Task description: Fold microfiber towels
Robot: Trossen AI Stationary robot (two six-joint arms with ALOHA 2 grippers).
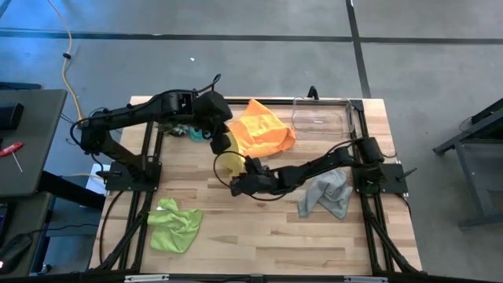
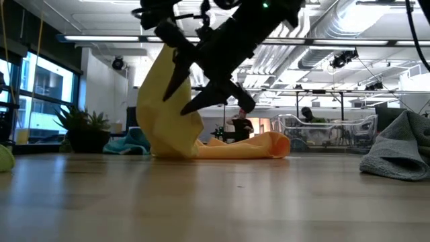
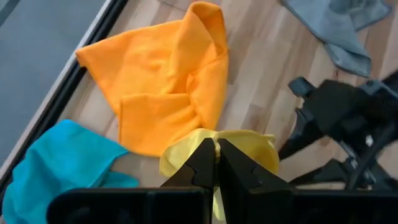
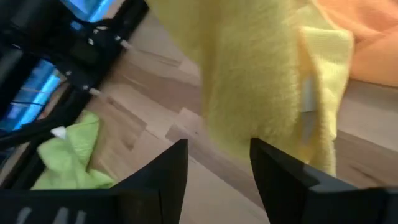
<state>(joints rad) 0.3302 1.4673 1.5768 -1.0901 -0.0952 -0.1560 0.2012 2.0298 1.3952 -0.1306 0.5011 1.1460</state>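
Yellow towel [image 2: 164, 111] hangs lifted near the middle of the table [image 1: 259, 228], its top edge pinched high and its lower part trailing down to the wood. The left gripper [image 3: 216, 152] holds it, fingers pressed together on a fold of the yellow cloth; in the high view this gripper [image 1: 222, 141] sits just beside the orange towel. The right gripper [image 4: 217, 155] is close in front of the hanging yellow cloth with its fingers apart and nothing between them; from above it [image 1: 237, 182] lies low over the table just below the yellow towel [image 1: 229, 163].

Just beyond the lifted cloth, the orange towel [image 1: 263, 130] lies crumpled toward the far side of the table, touching the yellow one in the left wrist view [image 3: 161, 87]. The teal towel [image 3: 59, 162] lies bunched beside the orange one, close to the table's far edge and mostly hidden under the left arm from above. The grey towel [image 1: 326, 192] is heaped on the right side, next to the right arm's base. The lime green towel [image 1: 174, 224] lies crumpled near the front left corner, well apart from the rest. A clear plastic bin [image 1: 322, 118] stands at the far right, just beside the orange towel.
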